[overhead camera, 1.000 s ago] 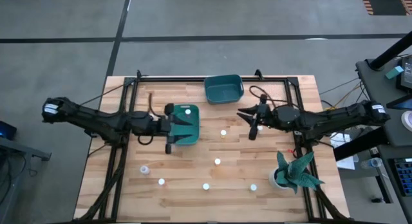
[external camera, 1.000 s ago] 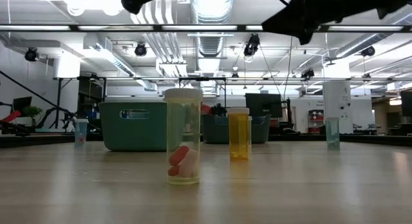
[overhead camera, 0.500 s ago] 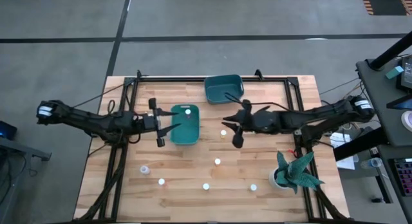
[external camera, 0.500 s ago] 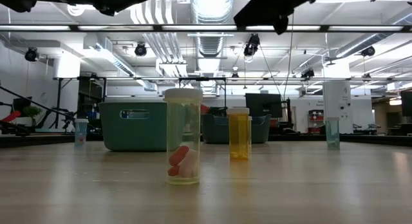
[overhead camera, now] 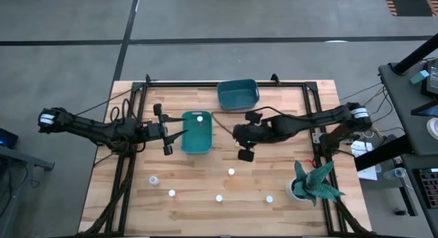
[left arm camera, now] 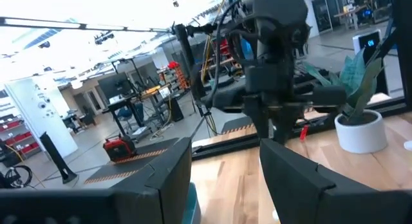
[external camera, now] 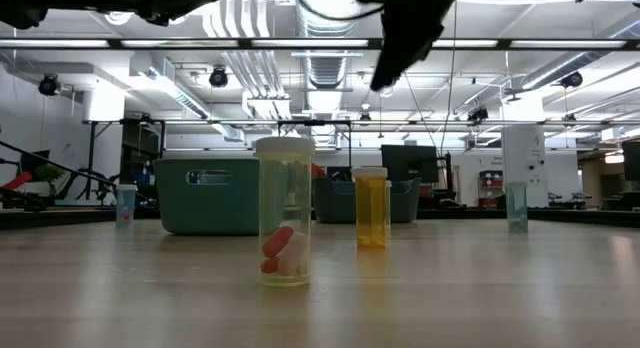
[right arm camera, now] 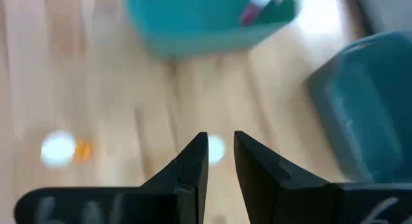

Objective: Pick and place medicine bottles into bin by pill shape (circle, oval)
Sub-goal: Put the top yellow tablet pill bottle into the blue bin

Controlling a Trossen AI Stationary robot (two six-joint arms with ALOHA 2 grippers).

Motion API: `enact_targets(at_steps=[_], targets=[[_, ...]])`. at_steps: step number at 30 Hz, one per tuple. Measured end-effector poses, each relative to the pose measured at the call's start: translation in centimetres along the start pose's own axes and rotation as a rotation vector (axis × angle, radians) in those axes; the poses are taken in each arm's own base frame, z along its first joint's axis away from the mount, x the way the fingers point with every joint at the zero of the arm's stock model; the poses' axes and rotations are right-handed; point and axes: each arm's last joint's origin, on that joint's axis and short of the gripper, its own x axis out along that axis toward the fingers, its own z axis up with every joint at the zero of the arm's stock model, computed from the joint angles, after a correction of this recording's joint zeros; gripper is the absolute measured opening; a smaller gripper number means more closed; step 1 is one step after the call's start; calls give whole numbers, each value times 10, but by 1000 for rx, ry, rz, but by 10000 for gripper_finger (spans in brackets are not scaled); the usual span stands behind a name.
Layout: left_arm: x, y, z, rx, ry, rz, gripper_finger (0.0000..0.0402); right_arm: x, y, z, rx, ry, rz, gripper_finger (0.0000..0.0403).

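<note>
Several small white-capped bottles stand on the wooden table (overhead camera: 130, 176): one (overhead camera: 230, 172) in the middle and others (overhead camera: 219, 197) (overhead camera: 269, 198) (overhead camera: 171, 193) (overhead camera: 154, 180) near the front edge. One bottle (overhead camera: 199, 117) is inside the left teal bin (overhead camera: 195, 143). My right gripper (overhead camera: 241, 142) is nearly closed and points down over a white-capped bottle (right arm camera: 216, 149), which shows in the gap beyond its fingertips (right arm camera: 220, 147). My left gripper (overhead camera: 167, 131) is open and empty, just left of that bin. In the low view a clear bottle with pills (external camera: 284, 213) and an orange one (external camera: 371, 208) stand upright.
A second teal bin (overhead camera: 237, 94) stands at the far middle of the table. A teal-leaved plant in a white pot (overhead camera: 311, 183) stands at the near right. A dark frame (overhead camera: 226, 83) runs along the table's edges. An orange bottle (right arm camera: 61, 149) shows in the right wrist view.
My right gripper has gone toward the table's left edge and tipped downward, ending over the bottle in the middle of the table. My left gripper has drawn back from over the left bin toward the table's left edge. No bottle has moved.
</note>
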Motion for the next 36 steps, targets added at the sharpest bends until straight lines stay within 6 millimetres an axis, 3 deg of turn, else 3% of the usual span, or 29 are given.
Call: enact_targets(at_steps=[4, 11, 25, 36], targets=[[1, -1, -1, 3, 7, -2, 169, 18, 0, -2, -38, 80, 100, 65], [1, 1, 2, 4, -10, 4, 169, 43, -14, -6, -19, 152, 92, 62], [2, 2, 7, -21, -61, 26, 169, 66, -19, -14, -55, 135, 92, 206], [3, 1, 6, -20, -57, 24, 169, 83, -24, -23, -41, 168, 76, 222]])
